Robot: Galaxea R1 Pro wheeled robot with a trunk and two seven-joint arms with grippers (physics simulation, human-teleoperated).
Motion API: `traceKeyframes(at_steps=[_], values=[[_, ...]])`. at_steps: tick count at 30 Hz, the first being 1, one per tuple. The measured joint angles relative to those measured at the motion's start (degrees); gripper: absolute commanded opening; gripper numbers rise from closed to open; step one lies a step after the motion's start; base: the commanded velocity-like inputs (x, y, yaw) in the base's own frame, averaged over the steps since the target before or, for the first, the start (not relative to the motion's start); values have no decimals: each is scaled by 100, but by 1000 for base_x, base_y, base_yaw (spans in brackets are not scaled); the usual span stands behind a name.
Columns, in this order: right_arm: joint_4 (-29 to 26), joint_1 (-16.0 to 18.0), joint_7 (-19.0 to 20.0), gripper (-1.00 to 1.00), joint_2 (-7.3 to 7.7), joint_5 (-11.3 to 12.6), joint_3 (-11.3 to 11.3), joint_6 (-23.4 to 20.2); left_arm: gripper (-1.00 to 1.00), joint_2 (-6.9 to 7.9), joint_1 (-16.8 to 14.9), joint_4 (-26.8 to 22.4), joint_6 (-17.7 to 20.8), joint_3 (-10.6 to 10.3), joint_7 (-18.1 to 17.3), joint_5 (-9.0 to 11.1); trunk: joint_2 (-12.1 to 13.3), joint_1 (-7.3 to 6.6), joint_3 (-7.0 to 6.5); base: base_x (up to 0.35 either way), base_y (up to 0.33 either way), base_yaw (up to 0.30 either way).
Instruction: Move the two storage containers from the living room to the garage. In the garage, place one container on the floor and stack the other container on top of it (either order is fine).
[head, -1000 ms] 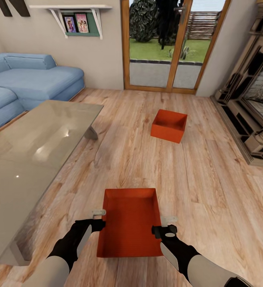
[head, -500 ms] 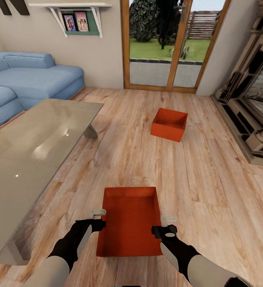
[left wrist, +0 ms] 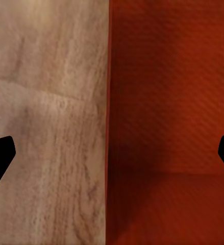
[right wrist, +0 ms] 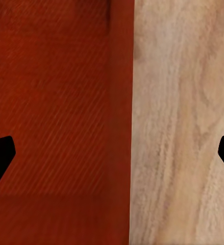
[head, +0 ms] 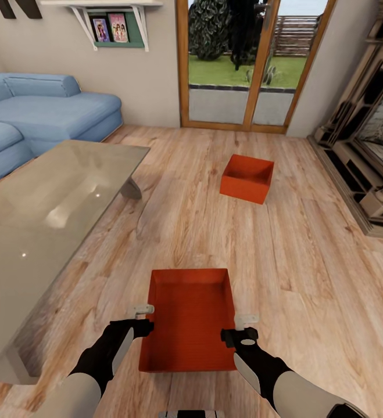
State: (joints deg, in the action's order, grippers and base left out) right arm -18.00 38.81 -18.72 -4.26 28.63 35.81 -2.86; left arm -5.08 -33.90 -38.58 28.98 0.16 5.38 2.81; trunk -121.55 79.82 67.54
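Light wood-plank floor [head: 307, 278] covers the living room, with a blue sofa [head: 46, 116] and a glass desk [head: 46, 203] on the robot's left side and garden doors [head: 243, 64] far ahead. One red-orange container [head: 186, 319] is just in front of the robot, between the left tool [head: 144, 319] and the right tool [head: 239, 327]. Both tools are spread wide, each across one long wall. The second container [head: 247, 178] rests on the floor near the doors.

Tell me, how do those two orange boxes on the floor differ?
The near container sits between the left tool and right tool, squared to the view. The far container lies alone near the garden doors, turned askew. Both are red-orange, open-topped and empty, on the wood floor.
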Motion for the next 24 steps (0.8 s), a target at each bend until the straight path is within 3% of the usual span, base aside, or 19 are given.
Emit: traceKeyframes(at_steps=[5, 24], values=[[0, 0, 0, 100, 0, -1, 0, 0, 100, -7, 2, -6, 0, 0, 13, -15, -42, 22, 18, 0, 0, 0], [0, 0, 9, 100, 0, 0, 0, 0, 100, 0, 2, 0, 4, 0, 4, -12, -802, 439, 359, 0, 0, 0]])
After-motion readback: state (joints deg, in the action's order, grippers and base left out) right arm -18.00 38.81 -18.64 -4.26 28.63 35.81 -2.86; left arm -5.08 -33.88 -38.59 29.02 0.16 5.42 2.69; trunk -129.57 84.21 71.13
